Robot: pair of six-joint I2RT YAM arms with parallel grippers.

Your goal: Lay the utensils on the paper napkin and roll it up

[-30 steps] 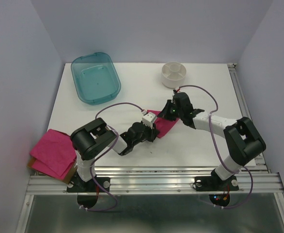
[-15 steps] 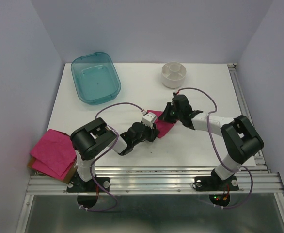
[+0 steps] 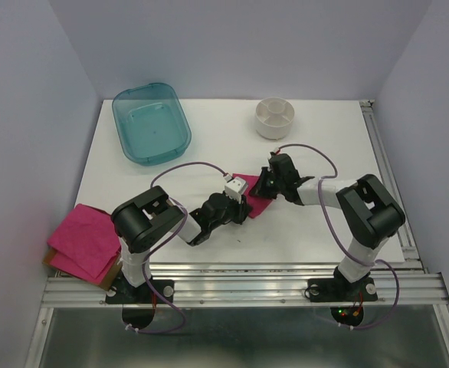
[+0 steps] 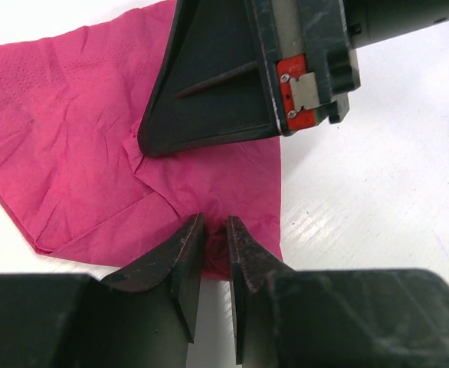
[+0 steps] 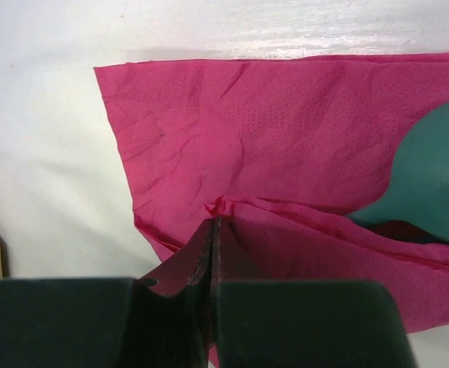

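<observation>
far out to the left gripper's own left, at the table edge, lies a thick stack of magenta-pink paper napkins (image 3: 79,244). well ahead of that gripper sits a translucent teal plastic tub (image 3: 151,123). neither is being touched.

the left gripper (image 4: 213,234) hangs low over the white table (image 4: 378,176) with its jaws only narrowly parted. its dark fingertips (image 4: 188,238) rest at the near edge of the thin magenta-pink square paper napkin (image 4: 71,130). pink paper shows in the slit, but nothing looks clamped there.

just ahead of it, on the same sheet, the right gripper (image 5: 213,222) has its jaws pressed together on a small raised ridge of the napkin, with creases fanning out from the pinch. to the right of those tips a dark-teal plastic utensil (image 5: 431,180) shows its rounded bowl end. it lies on the sheet with its neck running under a folded-over layer. whether more pieces lie beneath that fold cannot be told.

well ahead of the right gripper stands a white round plastic holder (image 3: 275,117).

as a judgement, the placing looks done for at least one piece and a first fold covers it. most of the sheet lies flat, so the rolling itself is barely started. what is left is to turn the folded edge over the cutlery again and again until the napkin is a closed bundle.
</observation>
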